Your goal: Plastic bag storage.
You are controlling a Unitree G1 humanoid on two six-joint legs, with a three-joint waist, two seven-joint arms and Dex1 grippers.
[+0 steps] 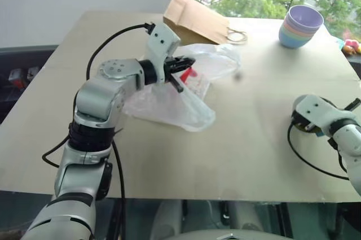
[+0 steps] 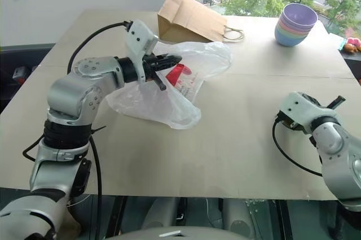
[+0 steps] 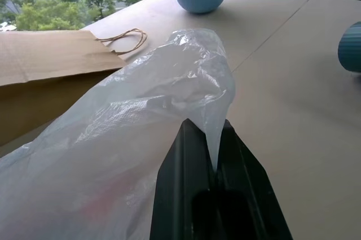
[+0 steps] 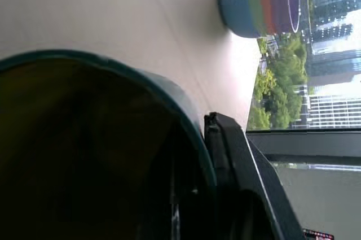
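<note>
The plastic bag (image 1: 169, 101) is a crinkly translucent white film with a red print, and it drapes from above the table down onto the tabletop at mid-left. My left gripper (image 1: 183, 70) is shut on a pinched fold of the bag (image 3: 169, 99) and holds that part lifted, with the film running between its black fingers (image 3: 186, 155). At the table's right side, my right gripper (image 4: 207, 124) is shut on the rim of a dark teal round container (image 4: 113, 62). One finger lies against the outside of the rim; the inside is dark.
A brown paper bag (image 1: 194, 20) with string handles lies flat at the back, just behind the plastic bag. A stack of pastel bowls (image 1: 300, 25) stands at the back right corner. The beige table (image 1: 237, 155) ends in an edge at the front.
</note>
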